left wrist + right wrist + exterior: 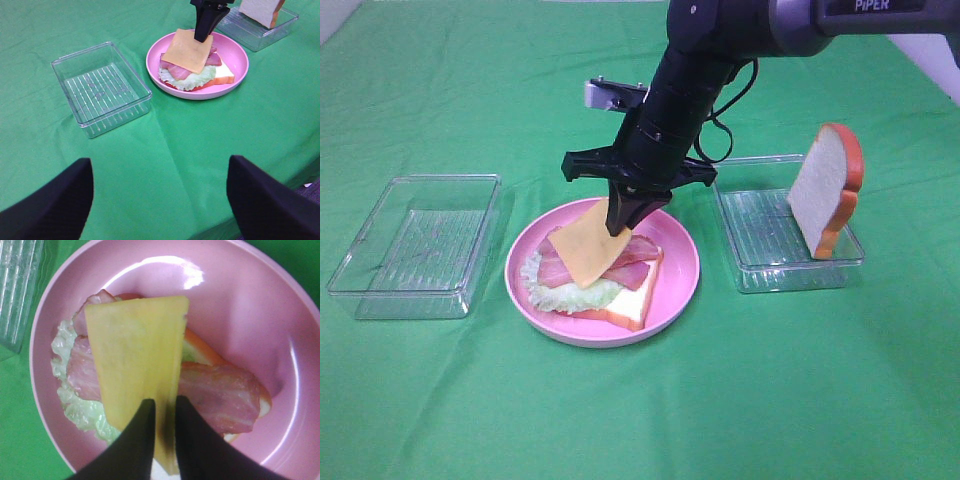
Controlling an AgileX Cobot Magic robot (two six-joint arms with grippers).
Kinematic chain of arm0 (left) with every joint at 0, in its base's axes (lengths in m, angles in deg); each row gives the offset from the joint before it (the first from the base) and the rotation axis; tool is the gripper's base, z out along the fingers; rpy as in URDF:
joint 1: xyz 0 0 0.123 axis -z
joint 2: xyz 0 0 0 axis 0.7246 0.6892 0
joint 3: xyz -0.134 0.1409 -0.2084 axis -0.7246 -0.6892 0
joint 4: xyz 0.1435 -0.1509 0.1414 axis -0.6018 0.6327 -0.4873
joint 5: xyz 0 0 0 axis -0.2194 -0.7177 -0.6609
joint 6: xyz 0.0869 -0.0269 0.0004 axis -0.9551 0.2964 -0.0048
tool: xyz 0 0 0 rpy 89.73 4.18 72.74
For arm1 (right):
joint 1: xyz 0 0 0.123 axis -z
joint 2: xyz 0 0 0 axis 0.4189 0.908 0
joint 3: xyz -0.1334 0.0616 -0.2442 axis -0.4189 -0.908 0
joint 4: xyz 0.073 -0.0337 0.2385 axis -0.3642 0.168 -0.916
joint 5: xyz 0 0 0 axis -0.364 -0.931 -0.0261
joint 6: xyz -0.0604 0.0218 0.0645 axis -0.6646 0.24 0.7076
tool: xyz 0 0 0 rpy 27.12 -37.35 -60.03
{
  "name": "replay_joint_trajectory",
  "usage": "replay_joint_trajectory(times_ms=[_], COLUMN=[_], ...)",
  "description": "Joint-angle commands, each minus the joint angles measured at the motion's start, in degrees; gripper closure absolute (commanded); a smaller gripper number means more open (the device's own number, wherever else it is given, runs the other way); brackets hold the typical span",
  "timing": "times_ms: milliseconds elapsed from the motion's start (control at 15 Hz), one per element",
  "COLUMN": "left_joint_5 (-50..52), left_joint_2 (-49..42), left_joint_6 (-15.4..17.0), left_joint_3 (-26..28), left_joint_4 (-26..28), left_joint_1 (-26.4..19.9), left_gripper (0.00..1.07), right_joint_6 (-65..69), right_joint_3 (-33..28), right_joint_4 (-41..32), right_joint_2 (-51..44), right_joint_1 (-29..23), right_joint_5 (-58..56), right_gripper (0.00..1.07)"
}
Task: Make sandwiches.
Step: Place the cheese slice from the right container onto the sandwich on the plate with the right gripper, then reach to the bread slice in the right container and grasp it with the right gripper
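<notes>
Yellow-orange plastic was what I had in the right gripper (623, 222). Its fingers were nearly together on one edge of the cheese square (588, 245), which hung tilted, its free end down on the bacon strips (636, 251). The left gripper (160, 161) hung well back over the green cloth (800, 400) with its fingers wide apart and nothing between them.

The half-built sandwich sat on the pink plate (682, 262): one bread slice (632, 301) at the bottom, lettuce (554, 293) frilling out past it, bacon across that. The second bread slice (825, 190) stood on edge in the clear tray (760, 272) to the right, leaning on the right-hand wall.

I judged the cheese light, thin and fairly stiff, since it kept flat while held by one rim. It looked smooth, so I expected it might skate off the bacon if let go on a slant. An edge pinch suited it. The standing bread looked thick and rigid, best taken across its two flat faces near the top crust. The loose layers below seemed easy to nudge askew.
</notes>
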Motion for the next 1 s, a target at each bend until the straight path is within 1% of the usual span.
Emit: replay_joint_trajectory(times_ms=[67, 133, 200, 267, 400, 467, 667, 1000], left_joint_5=[0.46, 0.46, 0.46, 0.46, 0.46, 0.46, 0.46, 0.46], left_joint_2=[-1.20, -1.20, -1.20, -1.20, -1.20, -1.20, -1.20, -1.20], left_joint_6=[-0.11, -0.11, -0.11, -0.11, -0.11, -0.11, -0.11, -0.11], left_joint_3=[-0.11, -0.11, -0.11, -0.11, -0.11, -0.11, -0.11, -0.11], left_joint_4=[-0.06, -0.06, -0.06, -0.06, -0.06, -0.06, -0.06, -0.06], left_joint_1=[0.11, 0.11, 0.11, 0.11, 0.11, 0.11, 0.11, 0.11], left_gripper=[0.35, 0.35, 0.35, 0.35, 0.35, 0.35, 0.35, 0.35], right_joint_6=[1.60, 2.12, 2.64, 4.35, 6.02, 6.02, 6.07, 11.06], right_joint_3=[-0.34, -0.34, -0.34, -0.34, -0.17, -0.17, -0.11, -0.11], right_joint_4=[2.23, 4.01, 5.16, 7.56, 11.63, 13.98, 17.93, 28.02], right_joint_2=[0.29, 0.29, 0.29, 0.29, -0.86, -3.61, -7.79, -15.53], right_joint_1=[0.06, 0.06, 0.06, 0.06, 0.06, 0.06, 0.11, 0.11], right_joint_5=[1.60, 1.43, 1.26, 0.29, -0.97, -1.20, -1.32, -3.95], right_gripper=[0.58, 0.44, 0.39, 0.31, 0.29, 0.29, 0.29, 0.29])
